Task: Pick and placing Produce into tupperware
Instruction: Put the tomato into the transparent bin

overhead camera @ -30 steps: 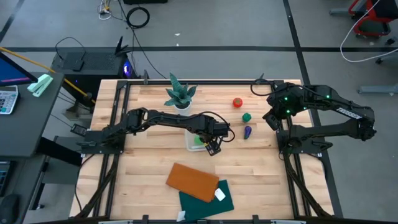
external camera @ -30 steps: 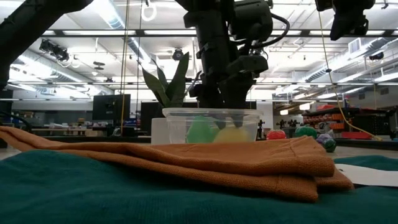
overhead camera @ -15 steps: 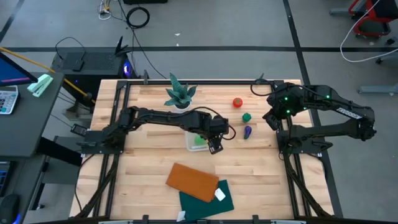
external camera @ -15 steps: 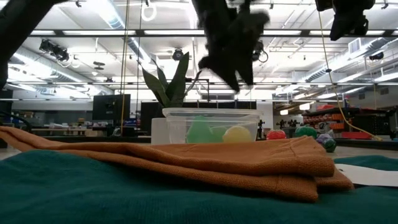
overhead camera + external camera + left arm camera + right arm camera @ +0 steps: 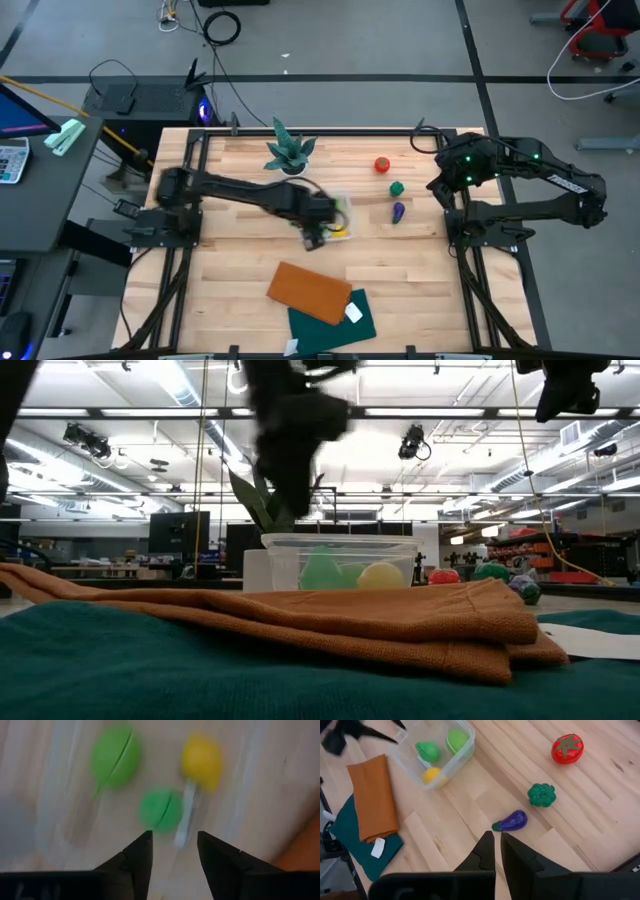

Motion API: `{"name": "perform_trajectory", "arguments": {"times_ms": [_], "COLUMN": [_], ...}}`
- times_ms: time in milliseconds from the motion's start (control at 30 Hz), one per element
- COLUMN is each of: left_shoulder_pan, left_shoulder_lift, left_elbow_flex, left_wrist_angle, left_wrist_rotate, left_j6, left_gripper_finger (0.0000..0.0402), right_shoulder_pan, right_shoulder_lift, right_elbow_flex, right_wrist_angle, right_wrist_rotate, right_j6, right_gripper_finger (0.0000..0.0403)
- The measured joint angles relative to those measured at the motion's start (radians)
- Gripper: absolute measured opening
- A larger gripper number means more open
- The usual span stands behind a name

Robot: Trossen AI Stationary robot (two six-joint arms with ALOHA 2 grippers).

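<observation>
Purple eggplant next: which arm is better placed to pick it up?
Right. The right gripper hangs just beside the purple eggplant, nearly shut and empty; the left gripper is over the tupperware.

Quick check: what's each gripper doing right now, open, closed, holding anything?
Left gripper: open, empty, above the clear plastic tupperware tub.
Right gripper: nearly closed, empty, above the purple toy eggplant.

Three produce pieces (image 5: 434,756) lie in the tupperware (image 5: 465,744) mid-surface; tomato (image 5: 382,165), broccoli (image 5: 397,188) and eggplant (image 5: 398,211) sit to its right; folded cloths (image 5: 309,292) lie before it.
</observation>
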Motion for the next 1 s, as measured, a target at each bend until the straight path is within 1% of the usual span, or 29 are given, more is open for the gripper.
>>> {"name": "perform_trajectory", "arguments": {"times_ms": [67, 200, 300, 467, 600, 733, 900, 1000], "left_shoulder_pan": [0.004, 0.006, 0.005, 0.006, 0.006, 0.005, 0.005, 0.006], "left_shoulder_lift": [-0.122, -0.393, -0.580, -0.850, -1.006, -1.100, -1.148, -1.169], "left_elbow_flex": [-0.145, -0.428, -0.610, -0.832, -0.936, -0.983, -1.004, -1.026], "left_wrist_angle": [0.067, 0.277, 0.378, 0.408, 0.417, 0.422, 0.410, 0.454], "left_wrist_rotate": [-0.007, -0.026, -0.062, -0.100, -0.103, -0.104, -0.138, -0.150], "left_j6": [-0.052, -0.139, -0.182, -0.224, -0.224, -0.198, -0.153, -0.119], "left_gripper_finger": [0.0152, 0.0139, 0.0132, 0.0124, 0.0121, 0.0123, 0.0118, 0.0114], "right_shoulder_pan": [0.000, 0.000, 0.000, -0.005, -0.005, -0.005, -0.014, -0.040], "right_shoulder_lift": [-0.001, 0.004, 0.012, 0.026, 0.049, 0.095, 0.196, 0.266], "right_elbow_flex": [0.000, 0.000, 0.000, 0.000, 0.000, 0.000, 0.000, 0.000], "right_wrist_angle": [0.000, 0.007, 0.028, 0.071, 0.128, 0.169, 0.215, 0.246], "right_wrist_rotate": [0.016, 0.039, 0.046, 0.049, 0.077, 0.096, 0.123, 0.124], "right_j6": [0.000, 0.001, 0.003, 0.027, 0.071, 0.079, 0.040, -0.001], "right_gripper_finger": [0.0000, 0.0000, 0.0000, 0.0000, 0.0000, 0.0000, 0.0000, 0.0000]}}
